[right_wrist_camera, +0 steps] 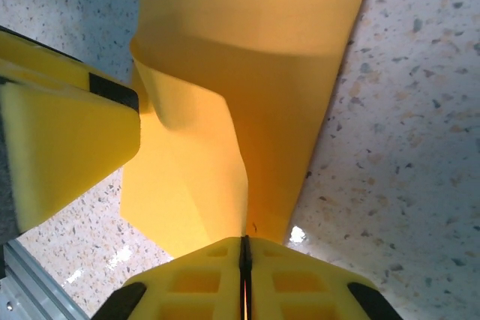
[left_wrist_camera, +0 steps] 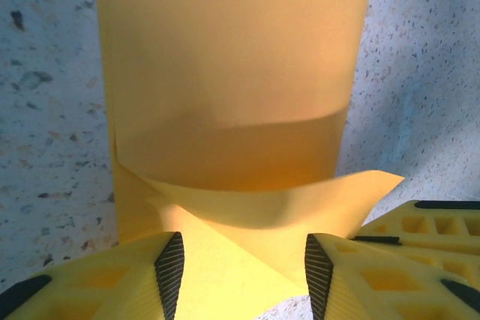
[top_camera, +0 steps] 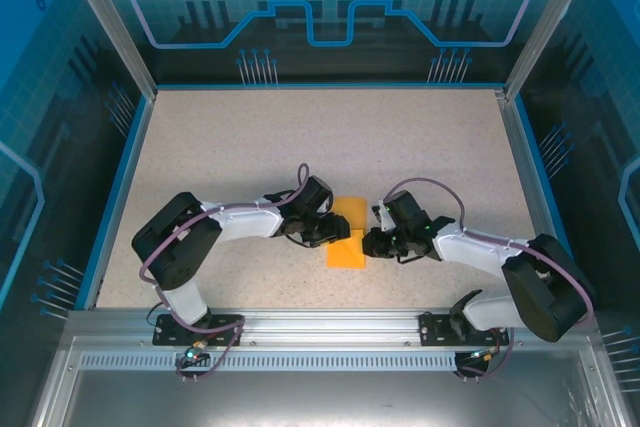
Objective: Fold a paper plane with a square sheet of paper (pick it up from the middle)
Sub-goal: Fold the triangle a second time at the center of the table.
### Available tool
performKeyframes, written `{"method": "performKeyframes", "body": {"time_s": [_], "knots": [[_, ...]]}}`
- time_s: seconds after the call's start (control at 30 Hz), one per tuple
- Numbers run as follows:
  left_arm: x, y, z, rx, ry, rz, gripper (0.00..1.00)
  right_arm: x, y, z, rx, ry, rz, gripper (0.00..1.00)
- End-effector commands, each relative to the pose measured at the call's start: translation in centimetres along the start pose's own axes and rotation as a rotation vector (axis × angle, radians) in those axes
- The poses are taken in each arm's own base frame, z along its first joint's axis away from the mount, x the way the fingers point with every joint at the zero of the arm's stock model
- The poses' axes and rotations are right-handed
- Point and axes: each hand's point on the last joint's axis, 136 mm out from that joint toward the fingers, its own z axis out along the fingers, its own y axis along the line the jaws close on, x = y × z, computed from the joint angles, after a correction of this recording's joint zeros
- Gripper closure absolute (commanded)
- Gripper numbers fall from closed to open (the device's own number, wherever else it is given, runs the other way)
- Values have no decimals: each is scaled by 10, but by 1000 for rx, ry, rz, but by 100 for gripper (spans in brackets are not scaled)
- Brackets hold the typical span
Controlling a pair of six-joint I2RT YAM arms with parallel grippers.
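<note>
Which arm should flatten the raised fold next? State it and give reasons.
Left, probably. The left gripper stands open astride the raised fold of the orange paper sheet, free to press it; the right gripper is shut on the sheet's edge, seemingly anchoring it.

top: overhead, looking down at table [top_camera: 250, 147] | wrists: close-up, opposite sides — sharing the paper [left_wrist_camera: 232, 73]
</note>
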Motion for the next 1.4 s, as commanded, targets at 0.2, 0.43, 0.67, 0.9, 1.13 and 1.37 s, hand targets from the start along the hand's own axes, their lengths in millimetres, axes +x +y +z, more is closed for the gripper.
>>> {"method": "performKeyframes", "body": {"time_s": [0.2, 0.43, 0.67, 0.9, 1.13, 1.37], "knots": [[5, 2, 3, 21, 1, -16, 50, -5, -12, 2, 22, -14, 29, 97], [6, -2, 8, 48, 5, -31, 50, 0, -20, 4, 23, -10, 52, 98], [1, -8, 11, 64, -4, -41, 51, 4, -25, 6, 23, -2, 68, 99], [-4, -16, 10, 88, -18, -46, 60, 3, -23, 6, 16, -4, 61, 99], [-3, -16, 11, 83, -9, -45, 77, -1, -17, 3, -4, -11, 54, 98], [-4, -21, 7, 93, -10, -38, 87, -2, -13, 0, -16, -13, 48, 95]]}}
